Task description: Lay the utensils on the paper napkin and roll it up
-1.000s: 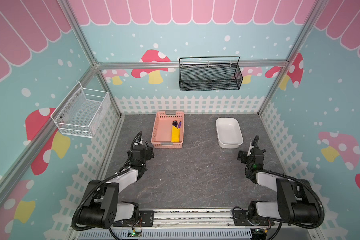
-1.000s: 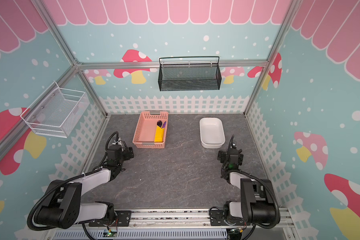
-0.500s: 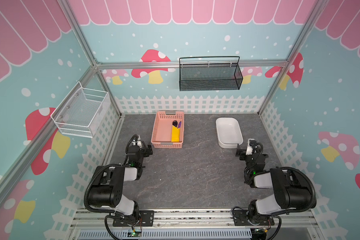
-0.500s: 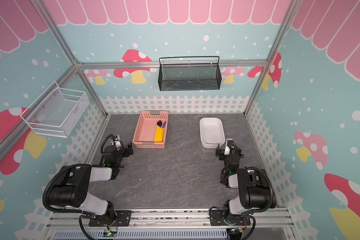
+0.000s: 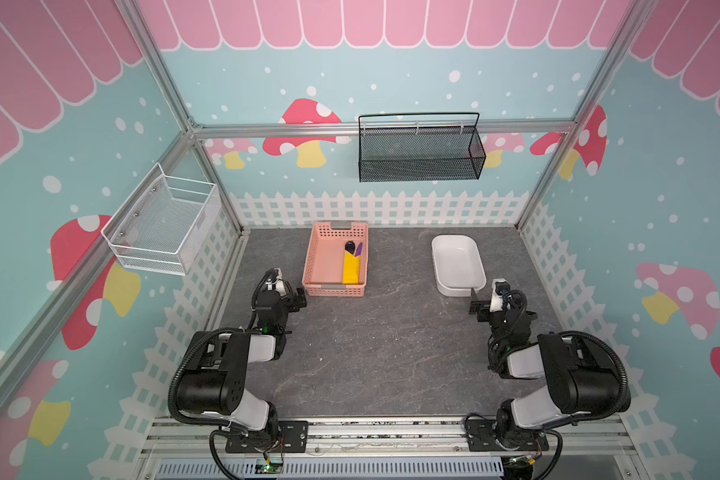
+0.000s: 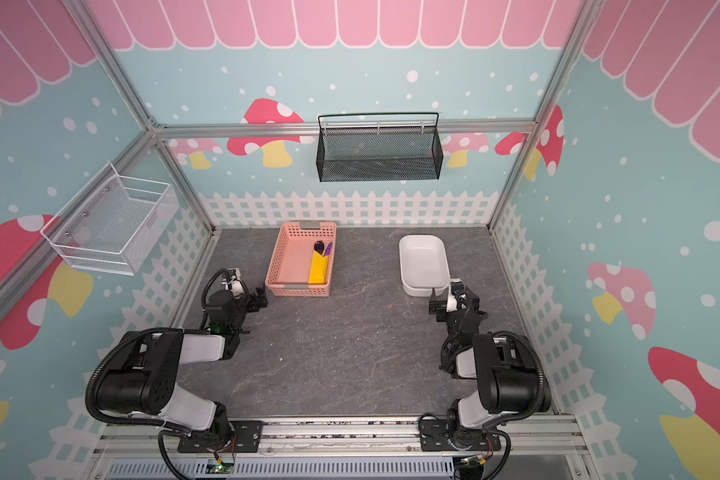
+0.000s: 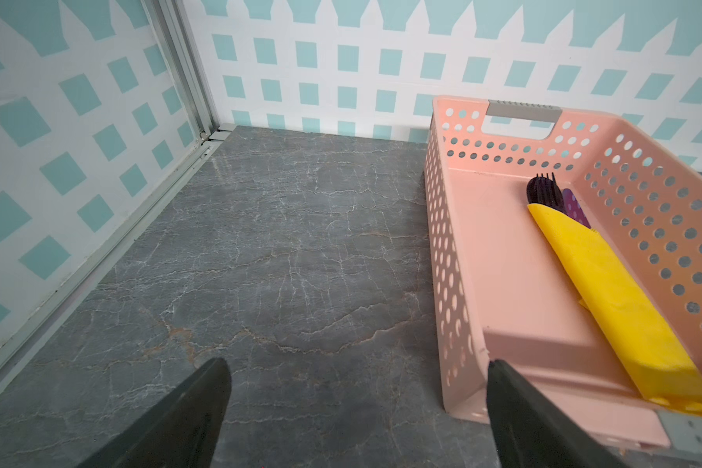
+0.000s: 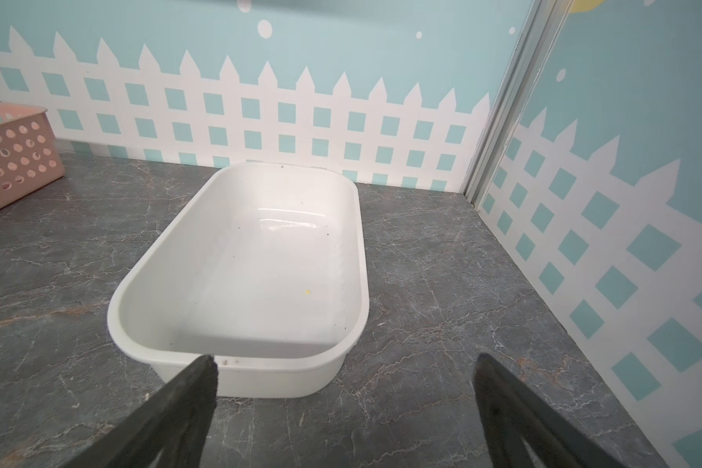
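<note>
Grey veined tabletop (image 5: pixel 371 353): perforated pink plastic basket (image 5: pixel 309 266) back left, smooth rounded white tub (image 5: pixel 456 259) back right. Yellow paper napkin (image 7: pixel 612 283) lies rolled along the basket's right wall, utensils (image 7: pixel 546 192) poking out as dark tines and a violet blade. My left gripper (image 7: pixel 357 377) and right gripper (image 8: pixel 345 364) both gape wide, holding nothing.

Grey marble table (image 5: pixel 391 340): pink basket (image 5: pixel 327 266) at 11 o'clock, white tub (image 5: pixel 458 266) at 1. Black rack (image 5: pixel 420 153) on the back wall, wire basket (image 5: pixel 163 224) on the 9 o'clock wall.

Both arms low, elbows back; left gripper (image 7: pixel 357 364) and right gripper (image 8: pixel 345 360) wide open.
</note>
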`<state>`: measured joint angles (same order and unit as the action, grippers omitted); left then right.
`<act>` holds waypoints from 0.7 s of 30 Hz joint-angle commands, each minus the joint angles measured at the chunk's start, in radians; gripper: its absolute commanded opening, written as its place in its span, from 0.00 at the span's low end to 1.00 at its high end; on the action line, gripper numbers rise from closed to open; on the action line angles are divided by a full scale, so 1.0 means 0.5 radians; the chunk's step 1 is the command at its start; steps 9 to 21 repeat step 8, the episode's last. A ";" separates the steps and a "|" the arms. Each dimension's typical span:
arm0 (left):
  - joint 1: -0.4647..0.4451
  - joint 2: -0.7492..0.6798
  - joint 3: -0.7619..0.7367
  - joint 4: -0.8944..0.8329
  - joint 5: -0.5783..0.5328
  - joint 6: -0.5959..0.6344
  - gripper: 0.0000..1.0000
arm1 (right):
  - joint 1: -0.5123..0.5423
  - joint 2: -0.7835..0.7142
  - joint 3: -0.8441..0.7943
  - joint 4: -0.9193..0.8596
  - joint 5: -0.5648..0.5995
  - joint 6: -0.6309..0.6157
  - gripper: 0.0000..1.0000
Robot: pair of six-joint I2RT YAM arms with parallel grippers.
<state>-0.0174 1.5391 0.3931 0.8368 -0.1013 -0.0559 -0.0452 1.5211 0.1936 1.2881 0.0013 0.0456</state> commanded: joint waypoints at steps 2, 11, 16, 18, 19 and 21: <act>-0.007 -0.007 0.011 0.063 -0.005 0.038 1.00 | 0.003 0.017 0.023 0.055 -0.047 -0.065 1.00; -0.008 -0.005 0.009 0.066 -0.005 0.038 1.00 | 0.005 0.006 0.000 0.083 -0.069 -0.076 0.99; -0.008 -0.005 0.009 0.066 -0.005 0.038 1.00 | 0.005 0.006 0.000 0.083 -0.069 -0.076 0.99; -0.008 -0.005 0.009 0.066 -0.005 0.038 1.00 | 0.005 0.006 0.000 0.083 -0.069 -0.076 0.99; -0.008 -0.005 0.009 0.066 -0.005 0.038 1.00 | 0.005 0.006 0.000 0.083 -0.069 -0.076 0.99; -0.008 -0.005 0.009 0.066 -0.005 0.038 1.00 | 0.005 0.006 0.000 0.083 -0.069 -0.076 0.99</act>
